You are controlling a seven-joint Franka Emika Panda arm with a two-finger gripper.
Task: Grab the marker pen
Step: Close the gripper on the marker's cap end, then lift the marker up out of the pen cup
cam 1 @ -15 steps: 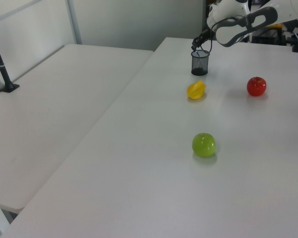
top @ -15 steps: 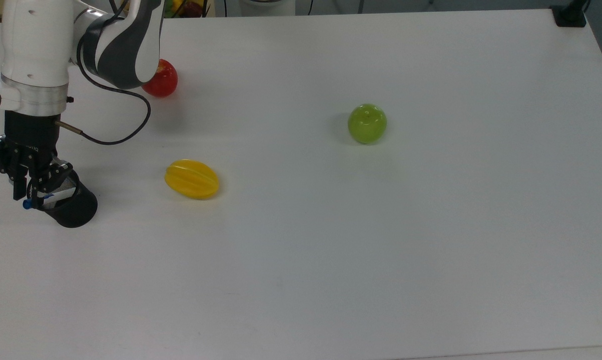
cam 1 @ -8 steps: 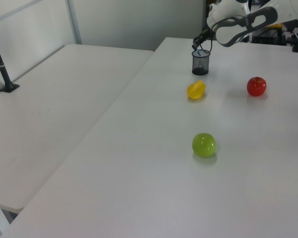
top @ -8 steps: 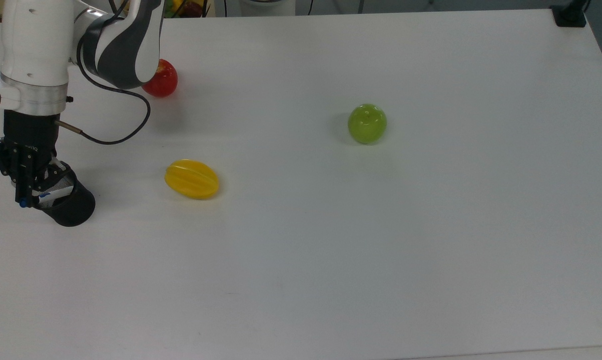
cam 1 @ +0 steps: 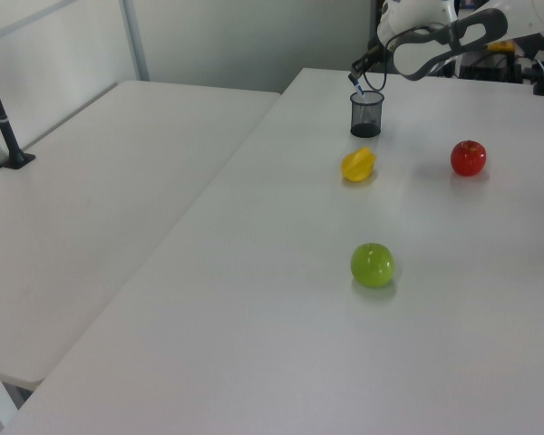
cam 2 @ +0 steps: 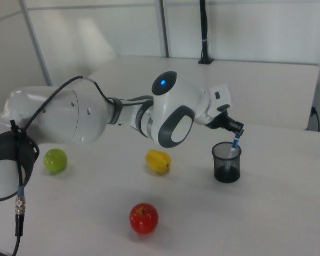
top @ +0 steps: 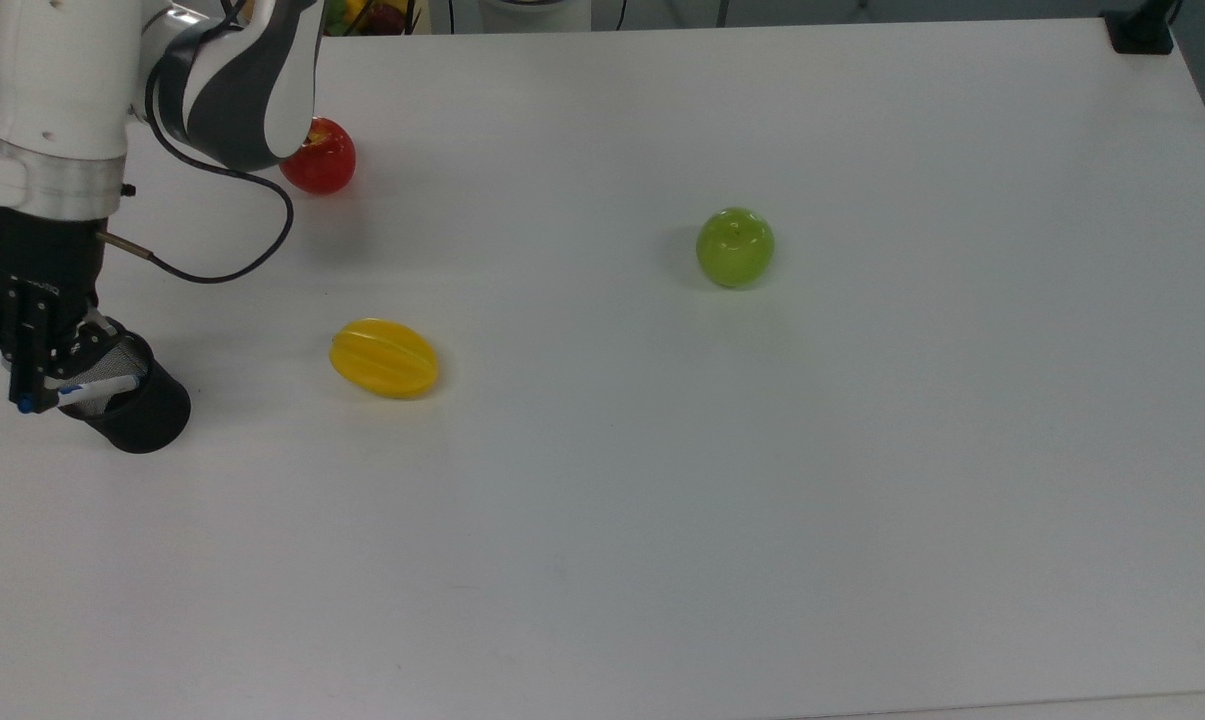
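Right view gives the clearest account of the grasp: the gripper (cam 2: pixel 236 129) has its fingers clamped on the upper end of the marker pen (cam 2: pixel 235 143), which hangs tilted with its lower part still inside the black mesh pen cup (cam 2: pixel 226 162) and its top poking up above the rim. That hold makes sense as a judgement of the job, since a slim pen standing in a cup offers only its upper end to pinch, and pulling roughly along its length should let it clear the rim without dragging the light cup over. In the top view the gripper (top: pixel 24 385) sits over the cup (top: pixel 132 400) at the top view's left edge of the white table (top: pixel 762 500), with the pen (top: pixel 87 388) seen as a pale barrel and a small blue tip beside the fingers. The pen looks slim and white-barrelled with blue at the gripped end; finer print cannot be made out. In the left view the cup (cam 1: pixel 366 113) stands at the far end of the table with the gripper (cam 1: pixel 358 80) just above it. A yellow starfruit (top: pixel 384 357), a red apple (top: pixel 320 157) and a green apple (top: pixel 735 246) lie well apart from the cup and out of the way of the lift
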